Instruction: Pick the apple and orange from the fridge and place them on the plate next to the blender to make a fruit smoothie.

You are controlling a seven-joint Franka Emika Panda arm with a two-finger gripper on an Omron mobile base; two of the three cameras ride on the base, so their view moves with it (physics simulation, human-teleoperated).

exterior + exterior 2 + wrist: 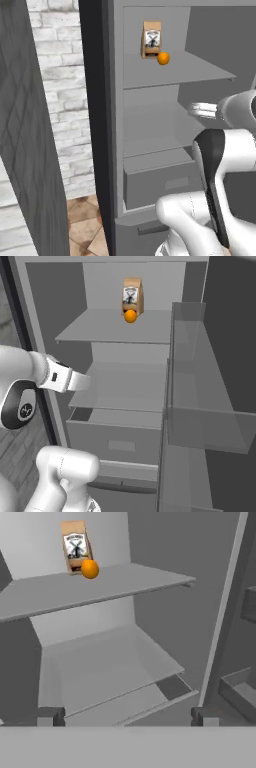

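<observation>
One orange sits on the upper shelf of the open fridge, touching the front of a brown paper bag that stands upright at the back of that shelf. In the right base view the orange lies just in front of the bag, near the middle of the shelf's width. The hand view shows the orange and the bag up and to the left, on the same shelf.

Below it there is a second shelf, bare and pale grey, and under that a drawer with a flat front. The door stands swung open at the right side, carrying clear bins.

The hand is open, its two dark fingertips spread wide apart with nothing between them. It points into the fridge at about the level of the lower shelf, well apart from the orange. A white brick wall and a tiled floor lie to the left of the fridge.
</observation>
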